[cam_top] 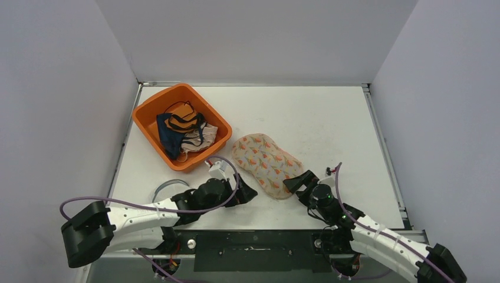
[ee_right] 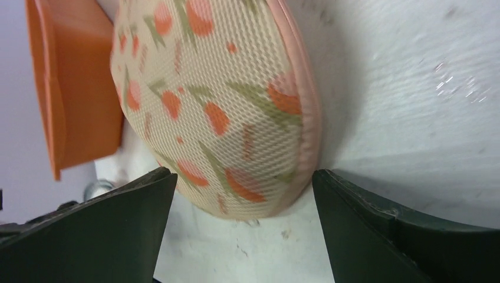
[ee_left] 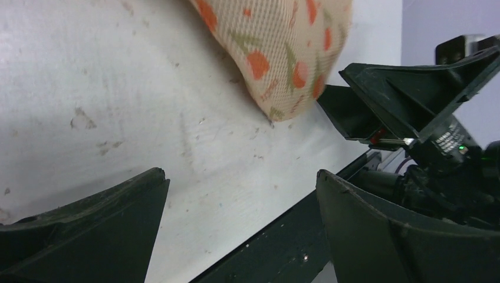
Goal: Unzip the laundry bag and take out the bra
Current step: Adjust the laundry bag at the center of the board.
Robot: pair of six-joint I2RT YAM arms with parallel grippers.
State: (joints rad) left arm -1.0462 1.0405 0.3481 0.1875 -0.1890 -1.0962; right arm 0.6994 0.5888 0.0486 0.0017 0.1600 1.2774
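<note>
- Laundry bag (cam_top: 265, 164) lies flat on the white table (cam_top: 330, 118), which fills most of my overhead view; the bag sits near the middle, running diagonally from beside the bin towards the right arm
- The orange bin (cam_top: 146, 125) stands at the far left of the table, its near corner just beside the bag's far end, with a heap of garments (cam_top: 186, 132) in navy, orange and pale fabric inside
- The bag itself is padded mesh, cream with an orange and green print, and a pink trim (ee_right: 309, 118) runs round its edge; I cannot tell whether the zip is undone
- My right gripper (cam_top: 296, 181) is low at the bag's near end, jaws spread wide with that rounded end between the fingers, not clamped; I cannot tell whether they touch the mesh
- My left gripper (cam_top: 246, 193) is low over bare table just beside the bag's left edge, jaws wide apart and holding nothing, the bag's end beyond its fingertips
</note>
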